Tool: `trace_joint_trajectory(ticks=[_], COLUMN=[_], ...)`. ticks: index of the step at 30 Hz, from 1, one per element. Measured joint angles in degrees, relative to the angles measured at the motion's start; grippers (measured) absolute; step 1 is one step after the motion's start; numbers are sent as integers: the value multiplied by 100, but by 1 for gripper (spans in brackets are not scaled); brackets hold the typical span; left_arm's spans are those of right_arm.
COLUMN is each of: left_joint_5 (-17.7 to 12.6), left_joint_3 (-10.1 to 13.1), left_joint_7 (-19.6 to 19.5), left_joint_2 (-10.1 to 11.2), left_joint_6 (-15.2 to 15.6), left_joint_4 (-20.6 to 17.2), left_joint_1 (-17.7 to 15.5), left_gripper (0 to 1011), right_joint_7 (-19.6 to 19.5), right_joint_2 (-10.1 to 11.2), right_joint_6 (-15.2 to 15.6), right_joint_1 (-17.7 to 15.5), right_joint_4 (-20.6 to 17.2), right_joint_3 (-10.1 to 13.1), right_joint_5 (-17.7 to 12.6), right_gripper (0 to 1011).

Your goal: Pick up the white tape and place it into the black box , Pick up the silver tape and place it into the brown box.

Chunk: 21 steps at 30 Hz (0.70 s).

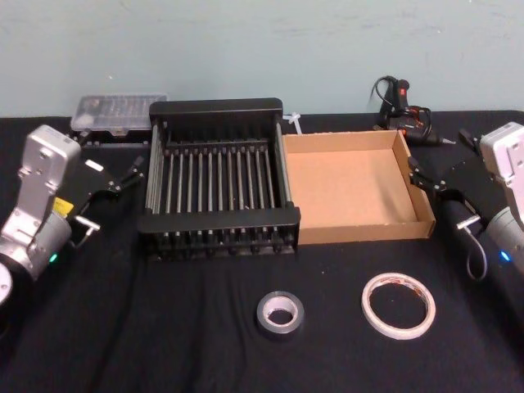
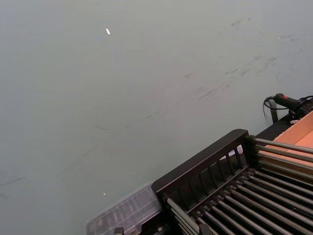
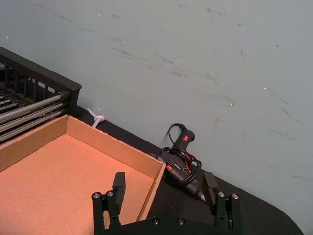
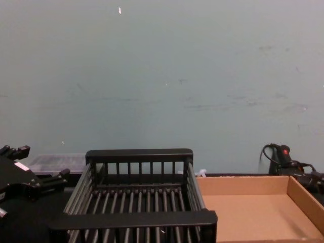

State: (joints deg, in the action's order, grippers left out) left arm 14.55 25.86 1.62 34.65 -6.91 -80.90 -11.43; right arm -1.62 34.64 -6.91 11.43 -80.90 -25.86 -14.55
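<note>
The white tape (image 1: pixel 399 304) lies flat on the black cloth at the front right. The silver tape (image 1: pixel 280 314), smaller and thicker, lies to its left. Behind them stand the black box (image 1: pixel 217 108) and, touching its right side, the brown box (image 1: pixel 360 229); nothing lies in either. My left gripper (image 1: pixel 115 196) hovers open just left of the black box and also shows low in the chest view (image 4: pixel 38 164). My right gripper (image 1: pixel 442 196) hangs open at the brown box's right wall, and its spread fingers (image 3: pixel 119 185) show over that wall (image 3: pixel 154 183). Both grippers hold nothing.
A clear plastic parts case (image 1: pixel 119 110) sits behind the black box's left corner. A black glue gun (image 1: pixel 401 102) with its cord lies behind the brown box. A white zip tie (image 1: pixel 293 123) lies between the boxes at the back. A pale wall closes the far side.
</note>
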Motion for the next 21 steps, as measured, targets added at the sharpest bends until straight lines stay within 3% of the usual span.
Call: trace_joint_trajectory(ticks=[21], left_joint_5=[0], left_joint_3=[0], left_joint_7=[0], left_joint_2=[0], left_joint_6=[0], left_joint_4=[0], left_joint_1=[0], left_gripper=[1001], right_joint_7=[0], right_joint_2=[0], right_joint_6=[0], right_joint_1=[0], right_joint_4=[0], right_joint_3=[0], right_joint_5=[0], right_gripper=[1002])
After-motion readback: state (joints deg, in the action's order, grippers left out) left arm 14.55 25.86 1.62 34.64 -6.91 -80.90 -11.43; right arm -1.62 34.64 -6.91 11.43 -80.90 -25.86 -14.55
